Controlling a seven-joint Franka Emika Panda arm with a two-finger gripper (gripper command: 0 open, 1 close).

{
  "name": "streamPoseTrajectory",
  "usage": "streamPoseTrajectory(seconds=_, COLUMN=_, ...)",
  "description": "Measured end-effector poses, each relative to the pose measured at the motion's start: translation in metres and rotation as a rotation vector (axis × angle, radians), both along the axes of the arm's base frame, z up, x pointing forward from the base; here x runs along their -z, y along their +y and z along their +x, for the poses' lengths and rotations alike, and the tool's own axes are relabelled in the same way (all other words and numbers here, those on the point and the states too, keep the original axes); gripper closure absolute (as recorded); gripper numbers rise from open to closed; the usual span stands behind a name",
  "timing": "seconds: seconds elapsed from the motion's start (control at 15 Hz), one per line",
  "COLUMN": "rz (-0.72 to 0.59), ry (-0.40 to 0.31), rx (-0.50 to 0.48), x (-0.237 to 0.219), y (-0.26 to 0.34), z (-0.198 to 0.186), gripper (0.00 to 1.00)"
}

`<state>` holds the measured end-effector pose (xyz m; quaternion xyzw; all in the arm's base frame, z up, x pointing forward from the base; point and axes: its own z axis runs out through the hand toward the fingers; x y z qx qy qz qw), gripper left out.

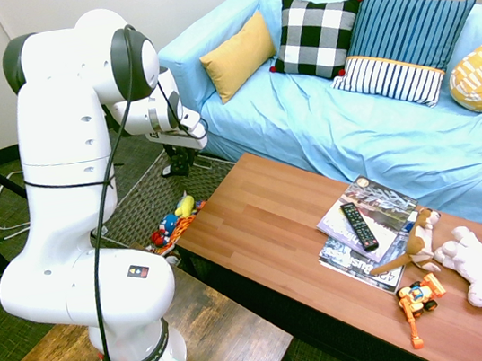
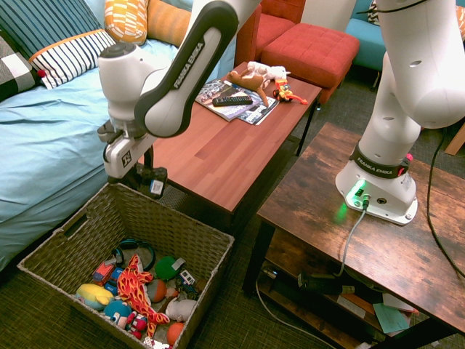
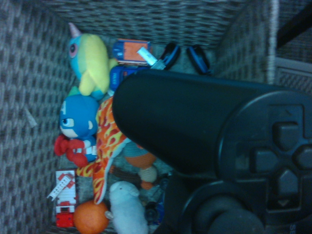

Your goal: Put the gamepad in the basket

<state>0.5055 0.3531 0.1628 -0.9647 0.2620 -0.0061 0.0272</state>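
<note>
The gripper (image 2: 149, 177) was closed on the gamepad (image 2: 155, 185), apparently by one handle, above the basket (image 2: 211, 246) at its 12 o'clock rim.

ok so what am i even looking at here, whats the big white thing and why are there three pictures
The big white thing is a robot arm, bolted to a small side table. At its end is a two-finger gripper, its hand.

Two pictures come from cameras in the room, looking at the arm from opposite sides. The third comes from a camera on the arm's wrist, looking straight down.

The gripper holds a black gamepad, which fills much of the wrist view. It hangs over a wicker basket on the floor, part full of small toys.

On the wooden coffee table lie magazines with a black remote on top, two plush animals and an orange toy. Behind it stands a blue sofa with cushions.
</note>
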Motion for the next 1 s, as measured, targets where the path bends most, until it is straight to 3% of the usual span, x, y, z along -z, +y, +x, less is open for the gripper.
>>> streamPoseTrajectory(seconds=0.4, rz=0.066, ry=0.113, rx=-0.009, x=0.141, y=0.096, z=-0.025, gripper=1.0)
streamPoseTrajectory(seconds=0.6, rz=0.052, ry=0.157, rx=0.019, x=0.21, y=0.103, z=-0.025, gripper=1.0)
streamPoseTrajectory(seconds=0.67, rz=0.038, ry=0.174, rx=0.023, x=0.223, y=0.103, z=-0.02, gripper=0.0)
streamPoseTrajectory(seconds=1.0, rz=0.022, ry=0.186, rx=0.02, x=0.235, y=0.117, z=0.001, gripper=0.0)
